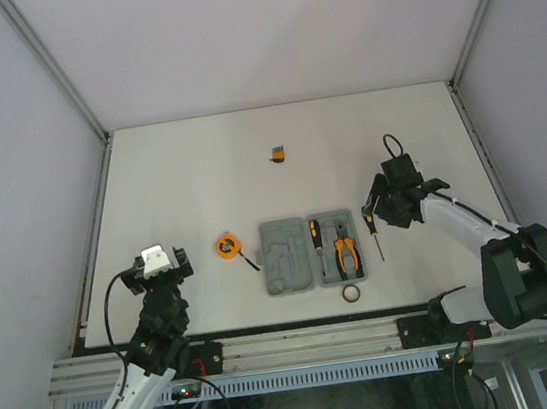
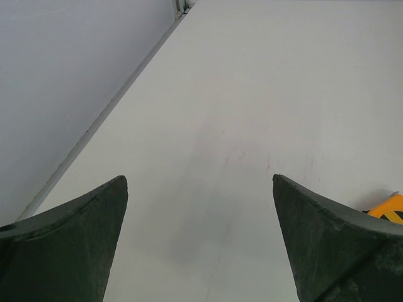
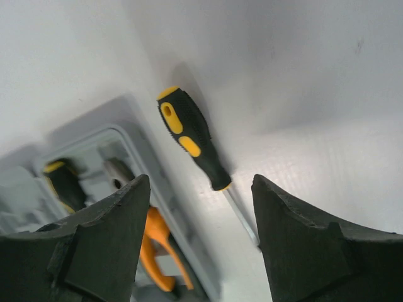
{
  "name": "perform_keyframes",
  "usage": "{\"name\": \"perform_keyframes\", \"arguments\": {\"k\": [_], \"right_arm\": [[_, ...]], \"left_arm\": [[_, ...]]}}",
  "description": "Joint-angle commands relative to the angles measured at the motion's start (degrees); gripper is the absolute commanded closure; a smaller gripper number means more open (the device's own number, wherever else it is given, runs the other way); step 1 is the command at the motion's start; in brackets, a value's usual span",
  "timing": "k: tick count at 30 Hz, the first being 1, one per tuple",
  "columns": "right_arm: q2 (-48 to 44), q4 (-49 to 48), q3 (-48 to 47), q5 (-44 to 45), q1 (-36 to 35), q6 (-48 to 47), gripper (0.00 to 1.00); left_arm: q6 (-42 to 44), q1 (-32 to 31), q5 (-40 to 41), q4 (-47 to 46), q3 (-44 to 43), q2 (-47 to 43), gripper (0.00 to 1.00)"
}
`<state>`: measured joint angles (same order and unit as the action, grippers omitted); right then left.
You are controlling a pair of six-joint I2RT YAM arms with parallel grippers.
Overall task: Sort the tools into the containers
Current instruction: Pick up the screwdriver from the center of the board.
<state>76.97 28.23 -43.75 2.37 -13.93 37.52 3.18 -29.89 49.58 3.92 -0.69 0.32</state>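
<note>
1. screwdriver, black and orange, lies loose and flat on the table, just beside the right wall of the grey tool case. its handle points to the far side, its shaft toward the near edge.
2. the case is open. a second screwdriver and the orange-handled pliers sit in recesses of its right half. no tool shows in the left half.
3. right gripper hovers over the loose screwdriver, fingers spread wide with nothing between them. in the wrist view the handle sits in the middle of the gap.
4. left gripper is also spread and holds nothing, well above bare table at the near left.
5. not yet sorted: tape measure left of the case, small black ring just in front of it, tiny block far back and well apart.
6. judged step in hand — picking up the loose screwdriver.
7. to do it well: come straight down with the fingers straddling the thick middle of the handle, across its width, not on the thin shaft.
8. one finger lands close to the case wall — keep it off the rim so the case is not nudged.
9. once pinched, lift level and line the shaft up with a free long recess. which recess fits cannot be told from these views.
</note>
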Motion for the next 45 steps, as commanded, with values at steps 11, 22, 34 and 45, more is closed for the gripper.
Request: {"name": "perform_keyframes", "arguments": {"k": [11, 22, 34, 45], "right_arm": [[-11.52, -2.53, 2.92, 15.57, -10.94, 38.13, 0.34], [-7.09, -3.21, 4.37, 15.73, -9.74, 45.21, 0.33], [-1.25, -8.71, 6.42, 10.97, -7.59, 60.12, 0.32], [-5.28, -7.36, 7.83, 11.52, -6.99, 60.26, 0.33]], "left_arm": [[0.42, -0.06, 0.78, -0.50, 4.73, -12.09, 0.00], [0.47, -0.06, 0.78, -0.50, 4.73, -12.04, 0.00], [0.47, -0.08, 0.78, -0.50, 4.73, -12.05, 0.00], [0.43, -0.07, 0.78, -0.50, 4.73, -12.06, 0.00]]}}
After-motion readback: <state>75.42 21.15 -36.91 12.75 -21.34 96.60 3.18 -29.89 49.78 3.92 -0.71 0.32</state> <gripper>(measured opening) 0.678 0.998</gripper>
